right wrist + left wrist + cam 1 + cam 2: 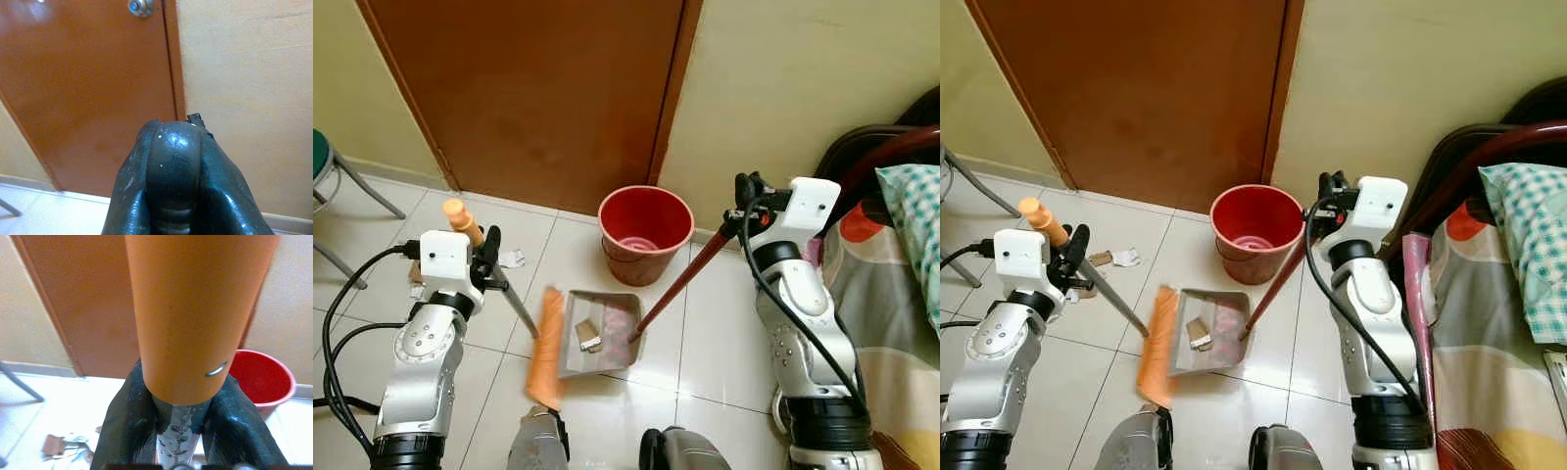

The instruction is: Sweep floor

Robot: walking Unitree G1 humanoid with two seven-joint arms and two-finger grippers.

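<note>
My left gripper (487, 258) is shut on a broom's silver shaft just below its orange grip (460, 217). The shaft slants down to the orange broom head (546, 348), which rests against the left side of a grey dustpan (578, 364). Inside the pan lie a few scraps (590, 336). My right gripper (742, 204) is shut on the top of the dustpan's long red-brown handle (680, 282). In the left wrist view both fingers (128, 431) clamp the shaft. A crumpled white paper (512, 258) and a brown scrap (1097, 259) lie on the tiles near the left arm.
A red bucket (646, 230) stands behind the dustpan, by the brown door (538, 88) and cream wall. Grey stool legs (362, 186) are at the far left. A bed with a patterned cover (891, 313) and a dark frame close in the right side.
</note>
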